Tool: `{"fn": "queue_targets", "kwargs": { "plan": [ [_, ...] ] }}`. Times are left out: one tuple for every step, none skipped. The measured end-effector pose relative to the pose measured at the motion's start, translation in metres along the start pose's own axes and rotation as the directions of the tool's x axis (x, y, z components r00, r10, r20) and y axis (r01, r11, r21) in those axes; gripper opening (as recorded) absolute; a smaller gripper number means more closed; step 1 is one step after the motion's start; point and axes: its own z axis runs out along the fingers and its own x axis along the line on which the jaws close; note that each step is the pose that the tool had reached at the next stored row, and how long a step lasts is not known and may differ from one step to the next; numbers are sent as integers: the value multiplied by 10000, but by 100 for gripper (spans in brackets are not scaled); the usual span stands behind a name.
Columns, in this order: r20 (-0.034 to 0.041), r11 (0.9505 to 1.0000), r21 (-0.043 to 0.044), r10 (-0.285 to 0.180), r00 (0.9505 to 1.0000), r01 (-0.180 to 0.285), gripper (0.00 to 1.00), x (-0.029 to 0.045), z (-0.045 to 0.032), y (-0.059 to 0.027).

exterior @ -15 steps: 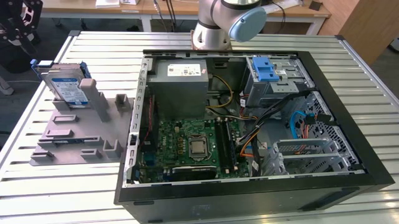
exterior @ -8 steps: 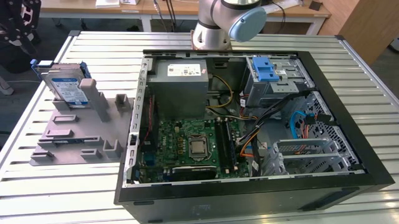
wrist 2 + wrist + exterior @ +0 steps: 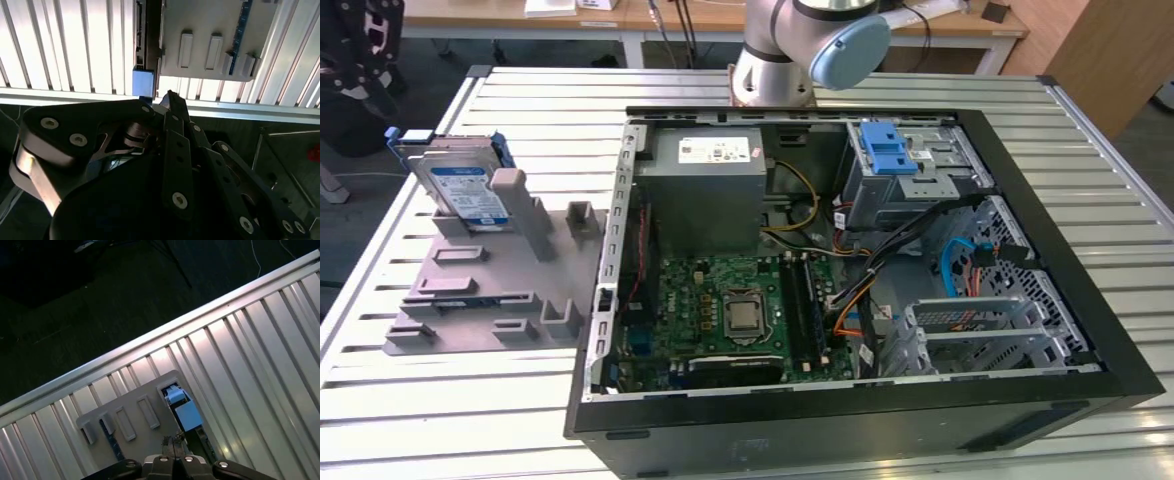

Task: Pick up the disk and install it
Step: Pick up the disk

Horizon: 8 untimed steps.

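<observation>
The disk (image 3: 467, 185) stands upright on edge at the far end of a grey holding fixture (image 3: 480, 300), on the exterior view's left; it is silver-grey with a white-and-blue label and blue rails. In both wrist views my gripper (image 3: 173, 440) (image 3: 170, 95) hangs well above that fixture, shut, with nothing between its fingertips. From above, the disk (image 3: 182, 407) (image 3: 147, 40) shows edge-on with its blue rail end, just ahead of the fingertips. The fixture's slots (image 3: 210, 40) lie beside it.
An open computer case (image 3: 854, 250) lies to the exterior view's right of the fixture, with a motherboard, a grey power supply box (image 3: 707, 175) and a drive cage with a blue latch (image 3: 907, 160). The arm's base (image 3: 774, 60) stands behind the case. The slatted table's edge (image 3: 150, 335) is close to the fixture.
</observation>
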Motion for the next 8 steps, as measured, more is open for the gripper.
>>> {"fn": "queue_targets", "kwargs": {
  "plan": [
    [-3,9999,5,-143,9999,143,11,0,1,0],
    [-5,9996,10,-285,9996,285,11,0,2,0],
    [-4,9991,19,-420,9991,420,11,0,5,0],
    [-1,9984,30,-557,9984,557,11,0,7,0],
    [3,9973,41,-729,9973,729,11,0,9,-1],
    [7,9963,49,-855,9963,855,11,0,11,-1],
    [13,9952,59,-980,9952,980,11,0,13,-1],
    [22,9939,68,-1102,9939,1102,11,0,14,0]
  ]
}}
